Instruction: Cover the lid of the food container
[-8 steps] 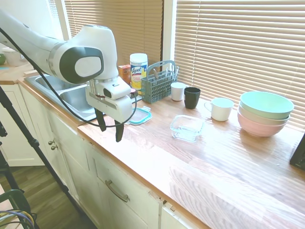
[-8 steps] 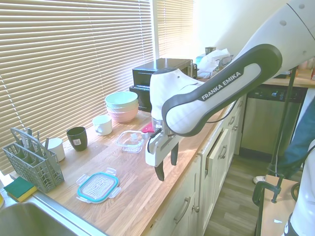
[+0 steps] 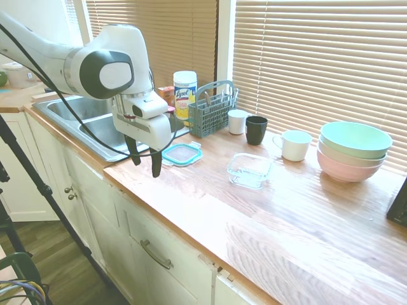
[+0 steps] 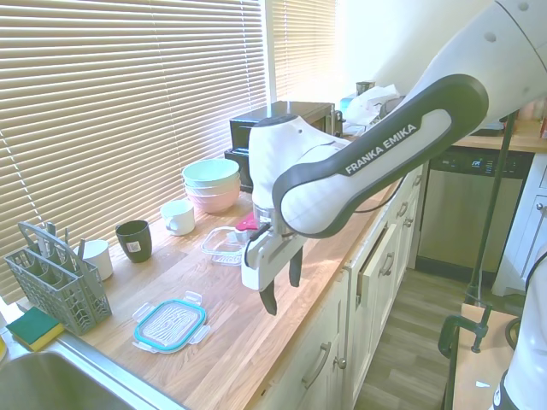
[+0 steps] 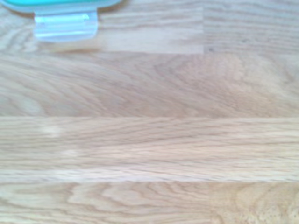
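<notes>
Just beyond the open, empty gripper (image 4: 282, 286), the lid (image 4: 170, 324), flat.

White, grey-jointed arm (image 4: 376, 162) lettered "FRANKA EMIKA", black cable, dark-fingered pincer (image 4: 281, 284).

The tabletop (image 3: 299, 216) was warm honey-brown wood with a streaky plank grain. The lid (image 4: 169, 325) was clear with a teal rim and whitish tabs; in the wrist view one tab (image 5: 66, 24) looked pale blue-white, though that picture was blurred. The food container (image 3: 249, 170) was colourless and see-through. The bowls (image 3: 353, 151) were stacked mint green, cream and pink. One mug (image 3: 295, 145) was white, another cup (image 3: 256, 129) black. The cutlery basket (image 3: 210, 110) was slate blue-grey. The arm (image 4: 359, 171) was white with dark grey panels, its fingers (image 3: 156, 166) black.
</notes>
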You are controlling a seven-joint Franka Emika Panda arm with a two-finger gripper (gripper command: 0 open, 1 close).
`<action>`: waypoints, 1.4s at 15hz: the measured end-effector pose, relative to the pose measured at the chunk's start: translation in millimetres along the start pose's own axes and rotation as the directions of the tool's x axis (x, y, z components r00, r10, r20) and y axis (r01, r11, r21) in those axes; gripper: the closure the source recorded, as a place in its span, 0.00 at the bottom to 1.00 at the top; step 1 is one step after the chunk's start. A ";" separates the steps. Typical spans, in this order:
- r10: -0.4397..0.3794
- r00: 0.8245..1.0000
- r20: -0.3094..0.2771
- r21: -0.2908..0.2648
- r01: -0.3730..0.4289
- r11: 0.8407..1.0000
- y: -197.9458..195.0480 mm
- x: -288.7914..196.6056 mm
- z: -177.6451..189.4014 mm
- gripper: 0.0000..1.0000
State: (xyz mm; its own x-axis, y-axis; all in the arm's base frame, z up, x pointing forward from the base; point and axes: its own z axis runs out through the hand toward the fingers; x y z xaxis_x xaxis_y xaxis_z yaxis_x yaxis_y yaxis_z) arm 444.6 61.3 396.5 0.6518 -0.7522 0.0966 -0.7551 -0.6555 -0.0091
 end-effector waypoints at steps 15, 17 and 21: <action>0.121 0.962 -0.245 -0.092 -0.147 0.985 -228.0 -74.3 -6.6 0.00; 0.131 0.952 -0.276 -0.108 -0.167 0.980 -247.1 -71.8 2.9 0.00; 0.141 0.937 -0.319 -0.136 -0.193 0.972 -267.9 -58.7 19.9 0.00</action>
State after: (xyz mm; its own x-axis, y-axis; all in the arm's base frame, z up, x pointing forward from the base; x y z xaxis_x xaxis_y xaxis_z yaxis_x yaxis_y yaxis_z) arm 610.0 279.8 373.5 0.4816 -0.7762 0.4069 -0.8691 -0.4827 0.1078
